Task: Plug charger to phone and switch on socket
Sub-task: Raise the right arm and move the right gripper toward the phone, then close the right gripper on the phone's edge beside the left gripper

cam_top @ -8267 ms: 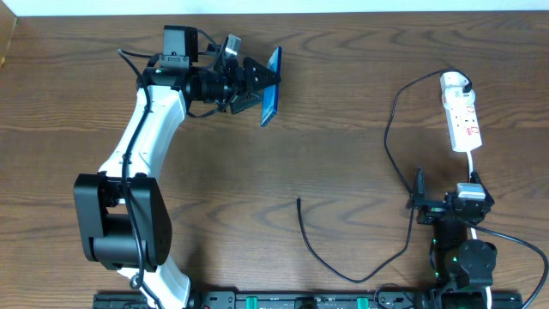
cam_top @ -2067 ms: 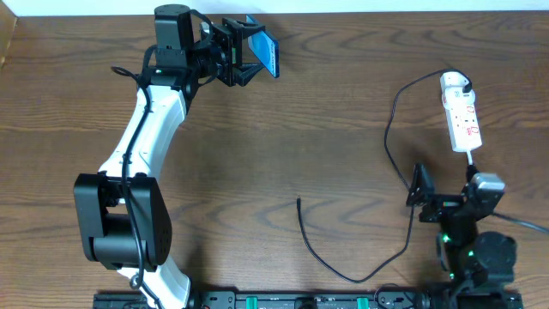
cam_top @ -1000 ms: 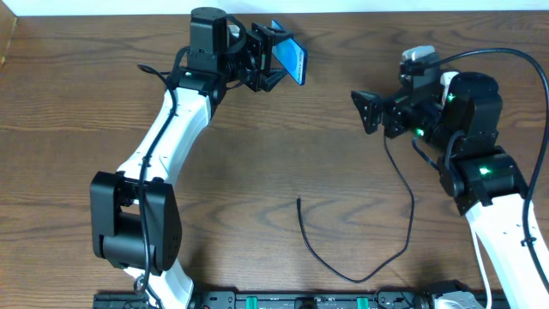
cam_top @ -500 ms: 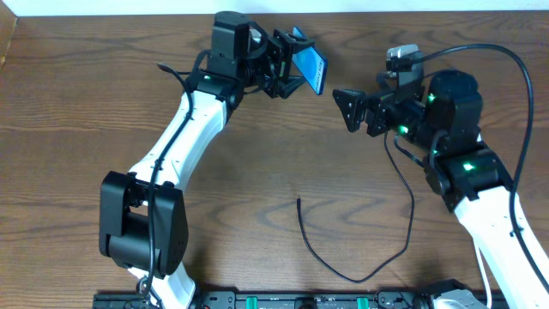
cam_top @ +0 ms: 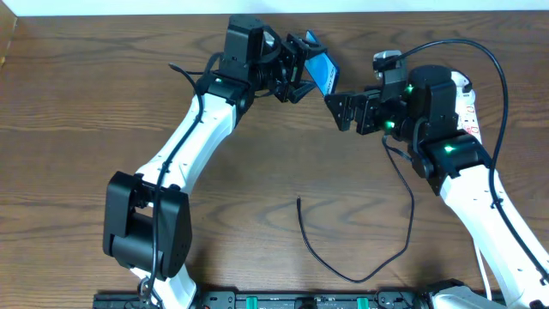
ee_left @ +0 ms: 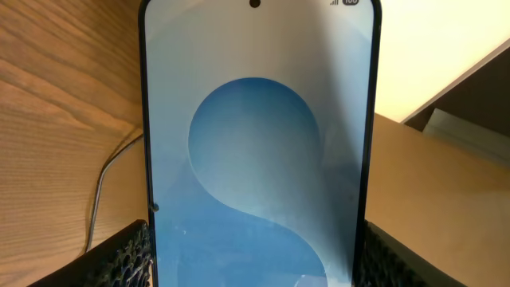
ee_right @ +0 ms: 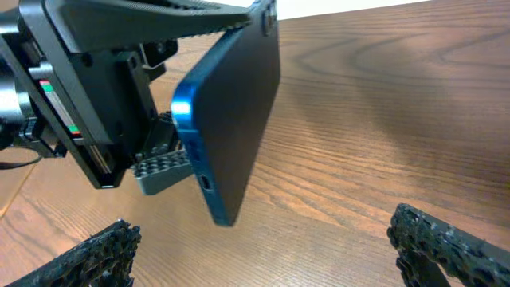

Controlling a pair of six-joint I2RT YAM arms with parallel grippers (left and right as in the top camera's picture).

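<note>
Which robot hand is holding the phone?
The left gripper is. The blue-screened phone is clamped between its fingers. The right gripper is open and empty, and only points toward the phone.

phone (cam_top: 321, 70) aloft, tilted; charger (cam_top: 300, 215) slack, unplugged.

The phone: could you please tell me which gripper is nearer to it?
Left. The left gripper holds the phone; the right gripper is open just beyond its port end, apart.
</note>
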